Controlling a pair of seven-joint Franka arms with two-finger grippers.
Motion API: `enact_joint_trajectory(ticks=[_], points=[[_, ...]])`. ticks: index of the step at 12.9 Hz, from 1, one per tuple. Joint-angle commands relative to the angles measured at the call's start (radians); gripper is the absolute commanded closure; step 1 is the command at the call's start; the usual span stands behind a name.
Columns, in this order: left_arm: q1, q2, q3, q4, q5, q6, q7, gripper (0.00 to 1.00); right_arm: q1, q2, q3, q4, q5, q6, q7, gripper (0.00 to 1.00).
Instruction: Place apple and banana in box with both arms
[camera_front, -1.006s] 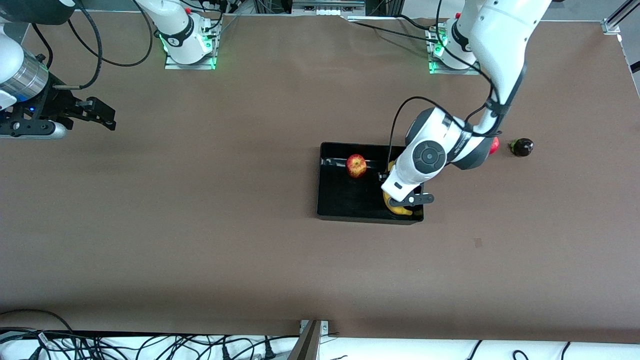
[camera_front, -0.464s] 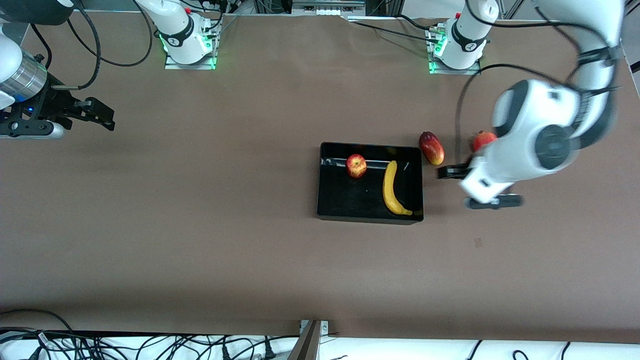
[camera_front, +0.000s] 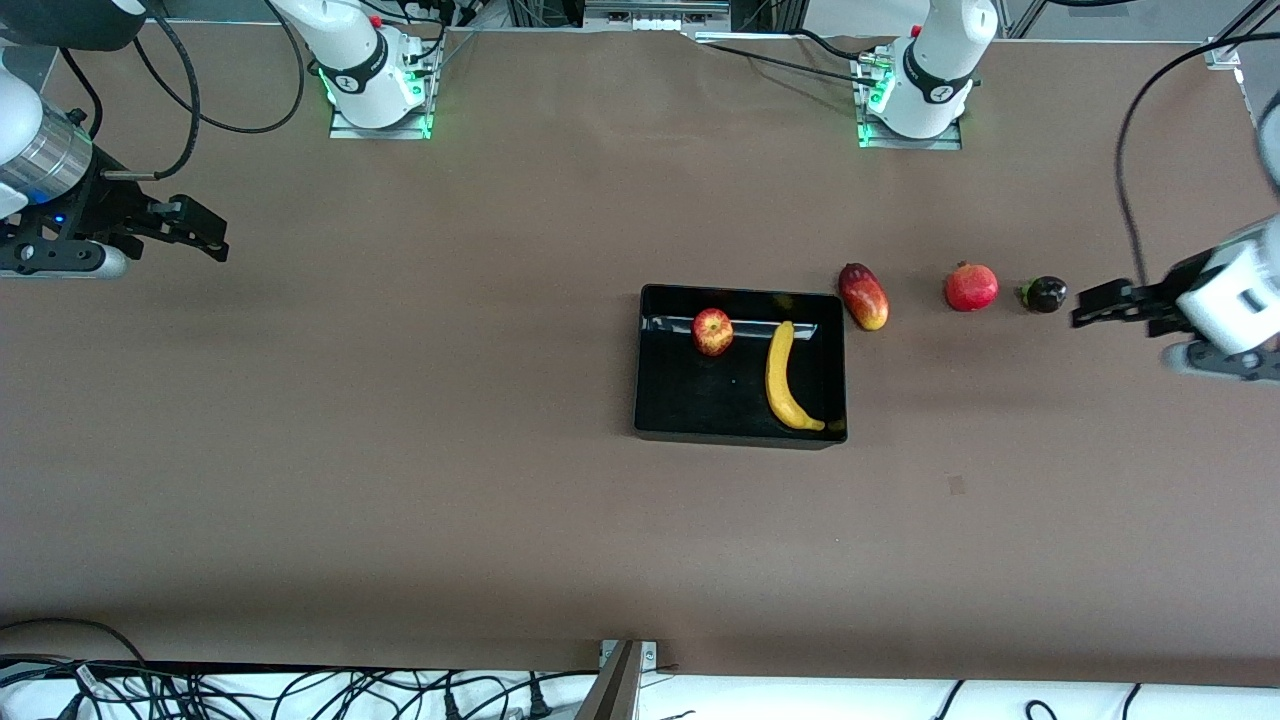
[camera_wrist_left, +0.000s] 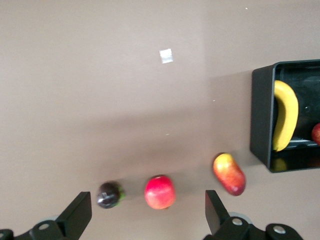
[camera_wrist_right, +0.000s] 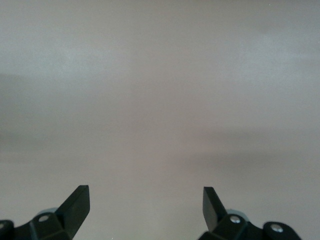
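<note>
The black box sits mid-table. The apple and the banana lie inside it, apart from each other. My left gripper is open and empty, up over the table at the left arm's end, well away from the box. In the left wrist view its open gripper looks down on the box, the banana and a sliver of the apple. My right gripper waits open and empty over the right arm's end; its wrist view shows only bare table.
A red-yellow mango lies just beside the box toward the left arm's end. A red pomegranate and a small dark fruit follow in a row. All three show in the left wrist view: mango, pomegranate, dark fruit.
My left arm has swung away from over the box toward its own end of the table, leaving the banana lying in the box. The right arm has not moved.
</note>
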Motion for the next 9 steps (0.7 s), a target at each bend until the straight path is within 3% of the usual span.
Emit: enact_joint_trajectory(ticks=[1,5,9], points=[[-0.04,-0.126,0.017,-0.035,0.002,-0.045,0.024,0.0,-0.009,0.005,0.002,0.017,-0.007,-0.013,0.002,0.0],[-0.142,-0.247,0.008,-0.052,0.063,-0.108,-0.141,0.0,-0.009,0.005,0.001,0.017,-0.006,-0.013,0.001,0.0],[-0.142,-0.289,-0.026,-0.054,0.069,-0.134,-0.201,0.0,-0.009,0.005,0.001,0.018,-0.006,-0.013,0.001,0.0]])
